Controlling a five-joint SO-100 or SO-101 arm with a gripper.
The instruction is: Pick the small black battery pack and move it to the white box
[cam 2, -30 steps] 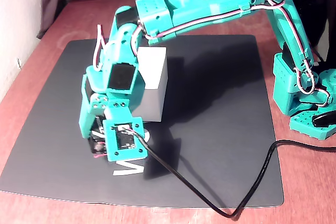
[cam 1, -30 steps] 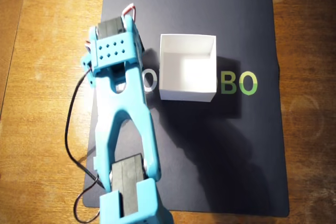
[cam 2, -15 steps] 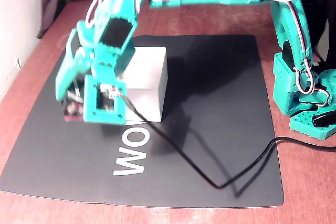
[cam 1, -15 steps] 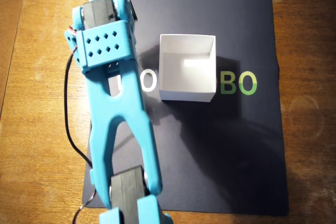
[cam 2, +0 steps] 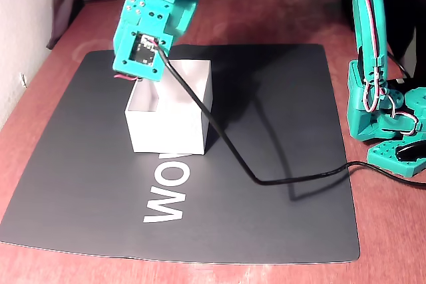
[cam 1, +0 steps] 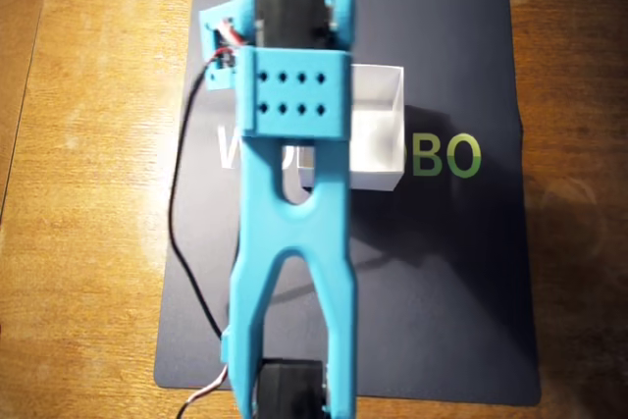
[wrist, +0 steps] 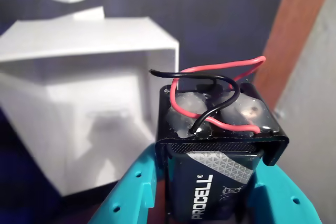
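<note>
The small black battery pack (wrist: 220,124), with a Procell cell inside and red and black wires on top, sits clamped between my teal gripper's (wrist: 210,198) fingers in the wrist view. The open white box (wrist: 79,77) lies just ahead and to the left of it. In the fixed view my gripper (cam 2: 136,76) hangs over the far left rim of the box (cam 2: 170,128), with a bit of red wire showing under it. In the overhead view the arm (cam 1: 294,76) covers the gripper and the pack; only the right part of the box (cam 1: 378,134) shows.
The box stands on a dark mat (cam 2: 266,131) with white lettering, on a wooden table (cam 1: 88,193). The arm's base (cam 2: 386,118) stands at the right in the fixed view. A black cable (cam 2: 266,181) trails across the mat from wrist to base.
</note>
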